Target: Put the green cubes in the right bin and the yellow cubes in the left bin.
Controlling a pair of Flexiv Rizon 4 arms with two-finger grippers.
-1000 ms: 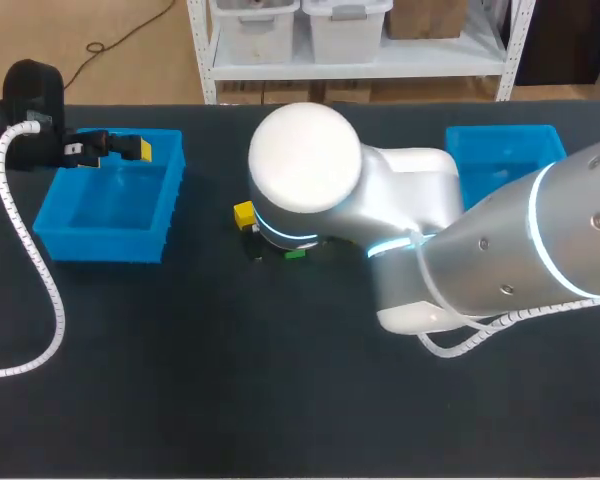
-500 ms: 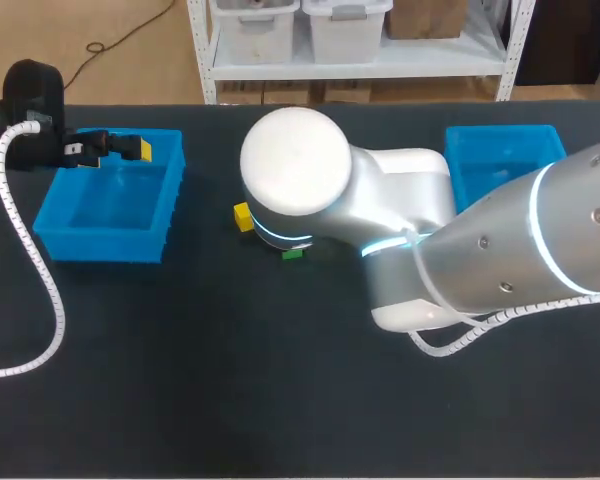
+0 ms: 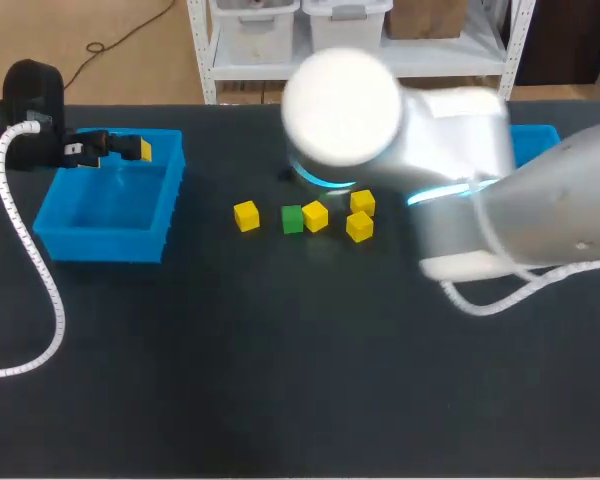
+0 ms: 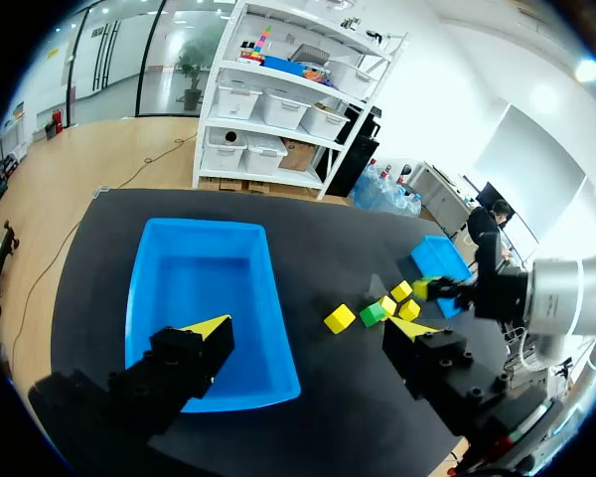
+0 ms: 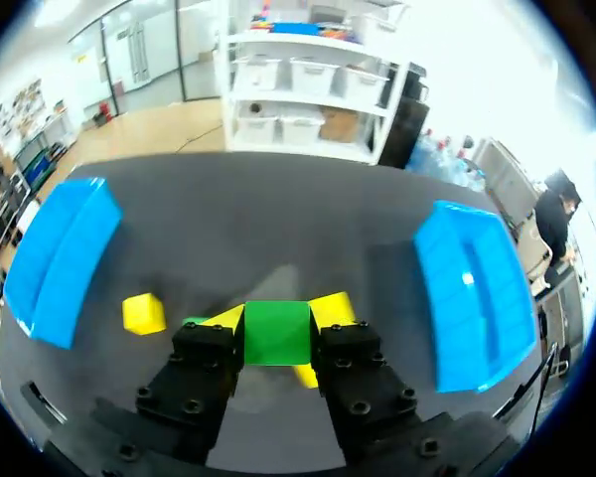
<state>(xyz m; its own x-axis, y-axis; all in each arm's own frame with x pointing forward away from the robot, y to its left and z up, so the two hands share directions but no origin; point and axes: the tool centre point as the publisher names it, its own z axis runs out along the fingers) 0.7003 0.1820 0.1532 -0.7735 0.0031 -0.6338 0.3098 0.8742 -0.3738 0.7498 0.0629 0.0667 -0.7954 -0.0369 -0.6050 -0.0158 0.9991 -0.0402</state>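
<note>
My right gripper [image 5: 276, 336] is shut on a green cube [image 5: 276, 330], held above the table between the two blue bins; my own arm hides both in the head view. On the table lie one green cube [image 3: 292, 219] and several yellow cubes [image 3: 246, 215] in a loose row. A yellow cube [image 5: 143, 312] lies off to the left bin's side of the right gripper. My left gripper [image 3: 118, 149] hangs open and empty over the far corner of the left bin [image 3: 90, 235]. In its wrist view, one spread finger shows over that bin [image 4: 199, 288] and the other over the table.
The right bin [image 3: 533, 140] is mostly hidden behind my right arm [image 3: 450, 150]; it shows whole in the right wrist view [image 5: 472, 288]. The left bin [image 5: 55, 253] looks empty.
My right arm lifted up and back to the right, uncovering the row of cubes. Its gripper closed on a green cube and carried it up. The left arm stayed still.
</note>
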